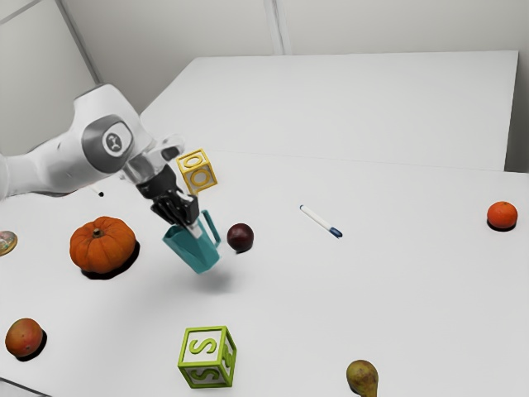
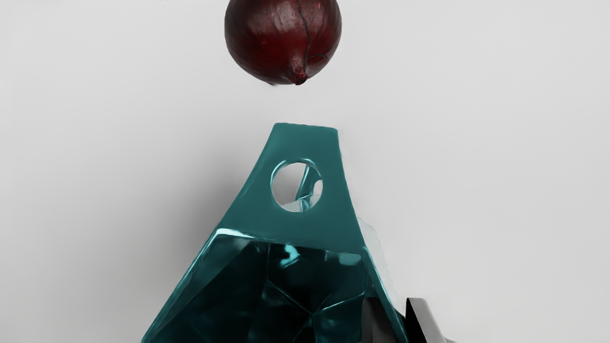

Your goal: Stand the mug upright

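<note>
Mug [image 1: 192, 253]: teal, in the gripper [image 1: 195, 228], with a soft shadow on the table [image 1: 397, 273] below it.
Grip: pinching the mug's wall at the rim, one finger [image 2: 379, 324] inside the mouth, the other [image 2: 423, 321] against the outside, only that thin wall between them.
Mug's tilt: neither upright nor flat; the long axis slants, mouth up toward the exterior view's left, base down toward its right.
Handle [image 2: 305, 143]: reaches from the rim toward the onion [image 1: 240, 237], apart from it.
Mug's inside: the wrist view looks into the dark, faceted hollow and shows a round opening through the handle; the exterior view gives the outer wall and the slant.
Blocks: yellow one [image 1: 197, 171] behind the mug, green one [image 1: 207, 357] in front, both apart from it.
Pumpkin [image 1: 102, 246]: toward the exterior view's left, the mango [image 1: 24, 337] nearer the camera.
Marker [image 1: 318, 220]: beyond the onion, toward the exterior view's right; the orange fruit [image 1: 502, 215] lies farther that way.
Pear [image 1: 363, 376]: at the near edge of the exterior view.
</note>
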Robot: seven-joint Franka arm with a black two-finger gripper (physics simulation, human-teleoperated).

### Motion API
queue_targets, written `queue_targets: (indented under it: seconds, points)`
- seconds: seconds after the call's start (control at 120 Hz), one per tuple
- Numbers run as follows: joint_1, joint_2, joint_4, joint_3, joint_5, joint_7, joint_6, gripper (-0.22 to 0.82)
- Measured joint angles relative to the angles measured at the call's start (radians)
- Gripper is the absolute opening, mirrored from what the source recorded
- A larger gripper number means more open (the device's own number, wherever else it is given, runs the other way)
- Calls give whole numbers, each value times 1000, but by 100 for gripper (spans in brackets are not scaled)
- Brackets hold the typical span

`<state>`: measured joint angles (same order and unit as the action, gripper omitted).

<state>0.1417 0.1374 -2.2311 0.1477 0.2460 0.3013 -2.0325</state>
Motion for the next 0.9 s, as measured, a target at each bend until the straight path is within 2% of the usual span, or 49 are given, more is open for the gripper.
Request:
queue_targets:
  seconds: [0.142, 0.292, 0.558, 0.9]
  points:
    - [83, 5, -1, -12, -344, -79, -29, -17]
    - [96, -23, 11, -18, -488, -160, -50, -18]
    - [88, -154, 120, -35, -441, -272, -62, -17]
    - [96, -200, 122, -43, -372, -372, -120, -18]
